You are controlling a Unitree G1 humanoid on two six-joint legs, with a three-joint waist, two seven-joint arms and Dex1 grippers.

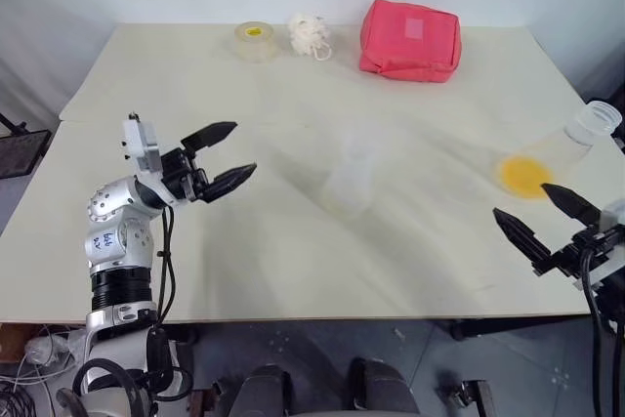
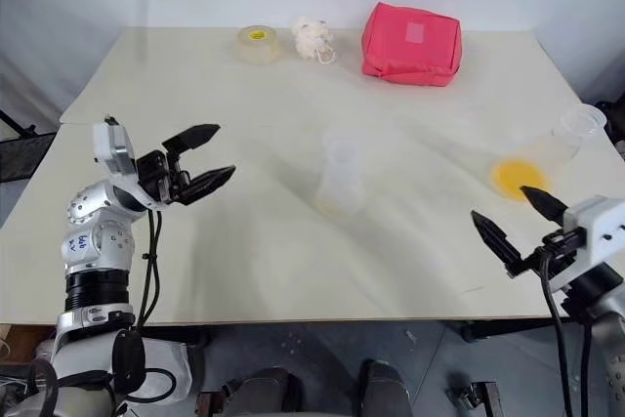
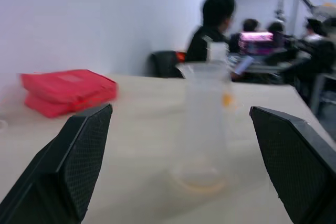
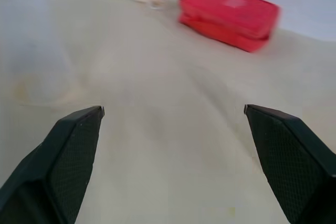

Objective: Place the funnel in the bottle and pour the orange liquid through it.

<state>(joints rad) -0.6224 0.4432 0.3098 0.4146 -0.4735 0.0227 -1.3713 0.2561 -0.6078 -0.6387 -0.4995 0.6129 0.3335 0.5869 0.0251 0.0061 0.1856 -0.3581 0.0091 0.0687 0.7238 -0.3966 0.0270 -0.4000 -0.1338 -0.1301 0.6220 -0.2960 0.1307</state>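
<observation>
Pale worktop [image 1: 293, 261] before you | bottle [image 1: 354, 178] upright mid-worktop, funnel [image 3: 202, 70] seated in its neck | orange liquid [image 1: 525, 176] in upright flask [image 1: 571, 144] by right edge | left hand [image 1: 225, 158] fingers apart, empty | right hand [image 1: 547, 217] fingers apart, empty, near flask

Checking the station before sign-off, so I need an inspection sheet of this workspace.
Surface: cream table, two sections meeting at a seam, dry as far as seen.
Job's things: bottle upright mid-table with funnel on its neck; flask upright at the right edge, orange liquid inside.
Clutter: tape roll, white puff, red pouch along the far edge.
Grippers: left gripper and right gripper open, empty.
Cables: black cables along the left arm.
Surroundings: white wall; people seated at desks in the left wrist view.
</observation>
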